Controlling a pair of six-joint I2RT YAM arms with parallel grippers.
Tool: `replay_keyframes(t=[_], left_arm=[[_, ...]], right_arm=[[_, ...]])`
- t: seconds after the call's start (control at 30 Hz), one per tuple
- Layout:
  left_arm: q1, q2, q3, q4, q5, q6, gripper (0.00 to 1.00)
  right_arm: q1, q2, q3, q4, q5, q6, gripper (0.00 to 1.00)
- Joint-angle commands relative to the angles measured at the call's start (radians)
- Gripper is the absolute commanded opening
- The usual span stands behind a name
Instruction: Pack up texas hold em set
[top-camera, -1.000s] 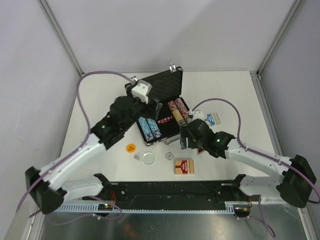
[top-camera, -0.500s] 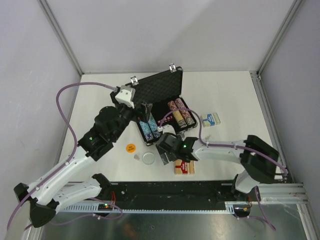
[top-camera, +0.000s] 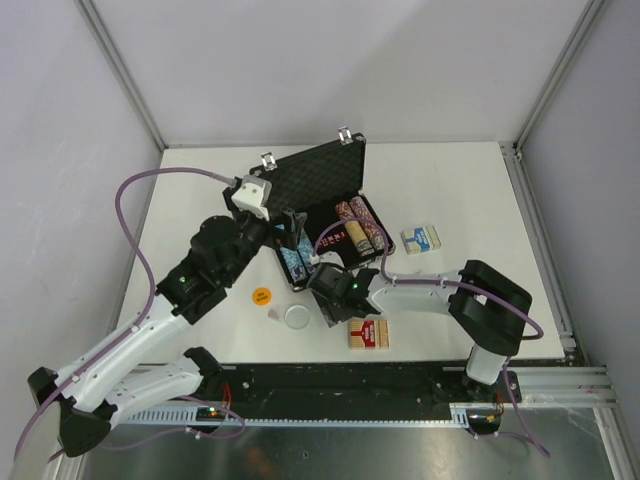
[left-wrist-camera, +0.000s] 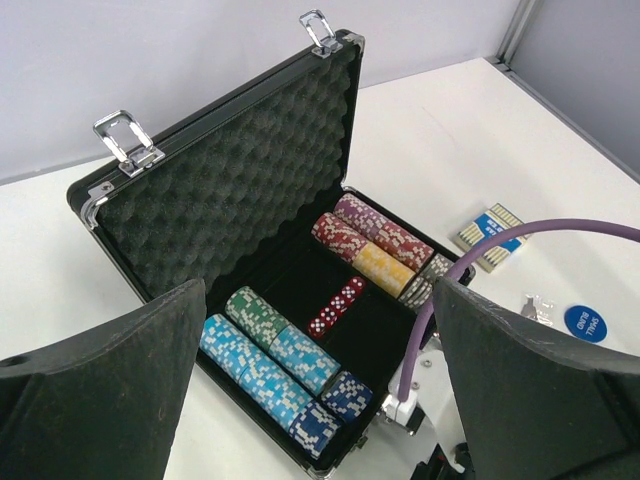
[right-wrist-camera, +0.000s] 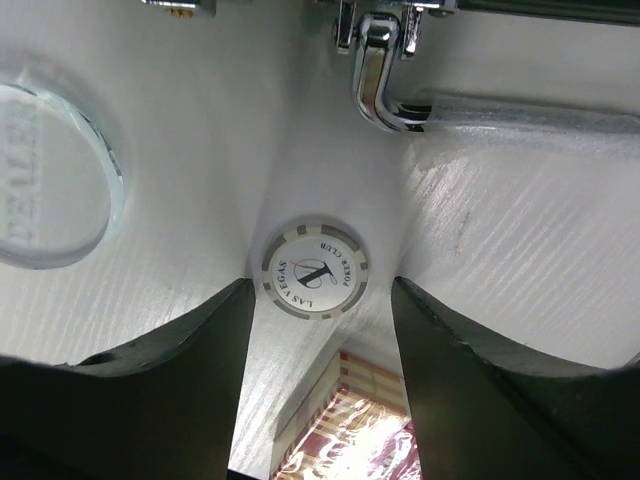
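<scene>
Risk | right gripper jaws open astride loose chip, lying flat at frame centre | your pinch may skid it against card deck at lower edge | left gripper gaping wide, empty, above open case mid-frame

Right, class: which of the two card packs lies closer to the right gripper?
The red pack, just beside the right gripper; the blue pack lies farther away, right of the case.

Robot lab cell: white table, bare grey walls, aluminium frame posts.
</scene>
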Motion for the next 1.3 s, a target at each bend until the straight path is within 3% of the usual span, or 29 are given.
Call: replay_keyframes(t=[0.0, 0.2, 0.43, 0.7, 1.27], left_arm=[[0.007, -0.003, -0.004, 0.023, 0.005, -0.014, 1.0], [0.006, 0.006, -0.001, 0.022, 0.005, -0.008, 1.0], [0.02, 0.011, -0.007, 0.02, 0.027, -0.031, 1.0], [0.155, 0.019, -0.025, 0.02, 0.214, -0.144, 1.0], [0.345, 0.101, -0.113, 0.02, 0.629, -0.312, 1.0]], right_arm=[[-0.01, 0.031, 0.036, -0.007, -0.027, -0.01, 0.62], [-0.011, 0.056, 0.036, -0.005, -0.038, -0.012, 0.6], [-0.004, 0.049, 0.035, -0.014, 0.012, -0.007, 0.48], [0.015, 0.003, 0.035, 0.018, 0.071, -0.022, 0.38], [0.024, -0.173, 0.035, 0.014, 0.136, -0.021, 0.37]])
